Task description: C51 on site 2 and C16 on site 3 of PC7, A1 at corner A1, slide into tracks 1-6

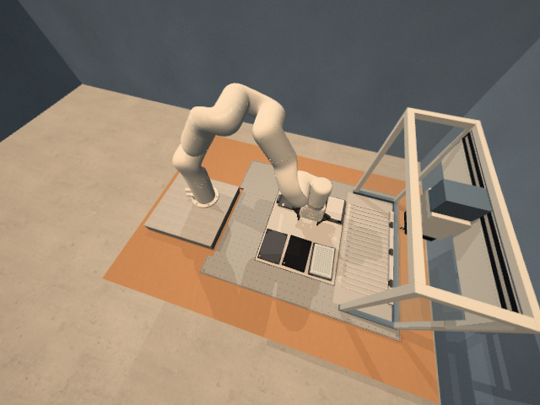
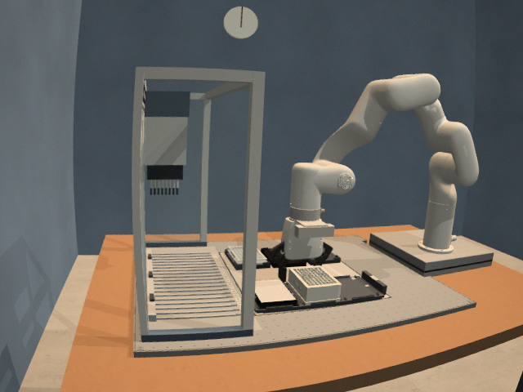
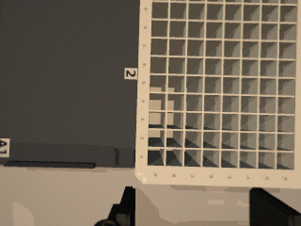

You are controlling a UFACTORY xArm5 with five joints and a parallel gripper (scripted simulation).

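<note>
The carrier PC7 [image 1: 285, 201] [image 2: 359, 288] [image 3: 66, 71] lies on the apron in front of the rails [image 1: 368, 244] [image 2: 189, 282], outside the tracks. The deep-well block C51 [image 2: 315, 283] [image 3: 221, 85] stands on site 2 and looks level; its well A1 is at the bottom left in the wrist view, the same side as site 1's A1 mark. The plate C16 [image 1: 336, 207] [image 2: 273, 291] lies on site 3; its labels cannot be read. Site 1 is empty. My gripper [image 1: 310, 221] [image 2: 301, 266] [image 3: 192, 206] is open and empty, low beside C51 on the nest side.
The plate C15 [image 1: 322, 260] [image 2: 245, 255] sits in nest S3. Nests S1 [image 1: 272, 246] and S2 [image 1: 297, 253] are empty. The instrument's frame [image 1: 411, 196] [image 2: 249, 189] stands around the rails, with a pipetting head [image 1: 457, 202] [image 2: 165, 141] high above them. No lit lamp is visible.
</note>
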